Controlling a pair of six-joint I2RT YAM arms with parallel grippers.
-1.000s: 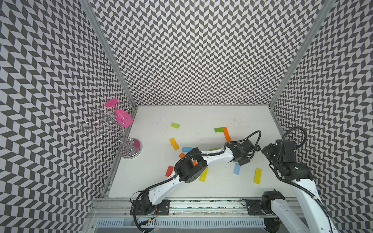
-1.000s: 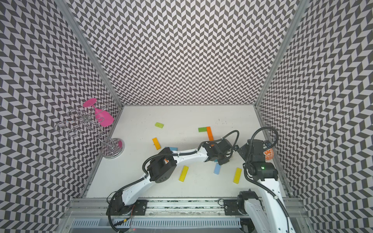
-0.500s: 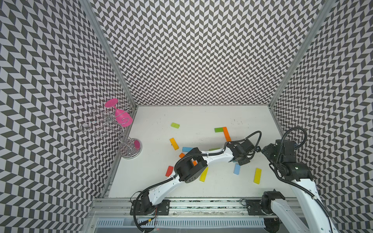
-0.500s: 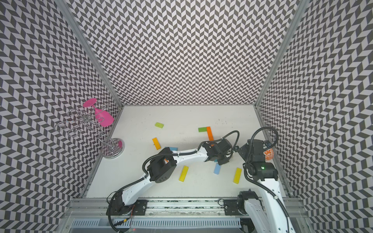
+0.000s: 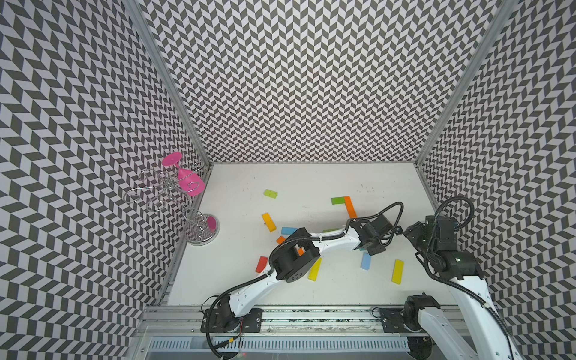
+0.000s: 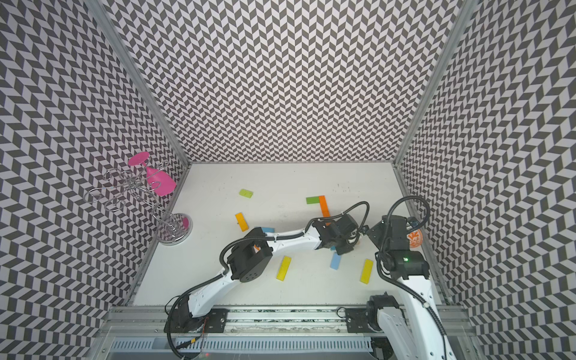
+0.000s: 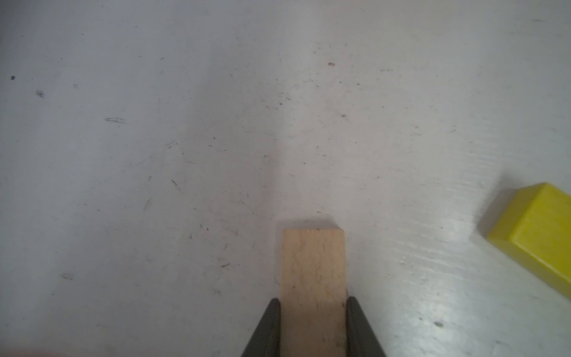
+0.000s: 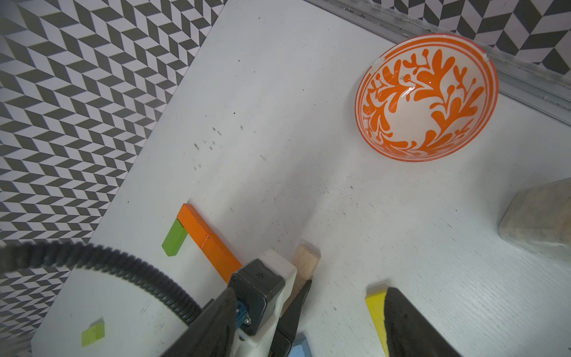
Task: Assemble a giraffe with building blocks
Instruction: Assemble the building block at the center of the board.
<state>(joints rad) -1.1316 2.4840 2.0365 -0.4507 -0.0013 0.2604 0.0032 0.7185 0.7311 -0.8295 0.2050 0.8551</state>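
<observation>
**Plain wooden block held in the left gripper, low over the table**

The plain wooden block (image 7: 313, 265) is pinched across its narrow width by the left gripper (image 7: 313, 301), whose dark fingers (image 7: 270, 324) are pressed flat against its two long sides. The free end is pointed forward just above the white table (image 5: 311, 180); whether it touches the surface cannot be told. In the right wrist view the same block (image 8: 306, 261) is seen jutting out beside the near end of the orange block (image 8: 205, 239), against which a green block (image 8: 174, 236) is laid to make an L.

The right gripper (image 8: 349, 287) is held spread and empty, with a yellow block (image 8: 375, 312) lying under one finger and a patterned bowl (image 8: 426, 99) well apart.

The wood is judged light, stiff and not fragile, with smooth faces that could pivot in a two-point pinch. A hold across the narrow sides near mid-length is advised, so that the piece is laid down without tipping.
</observation>
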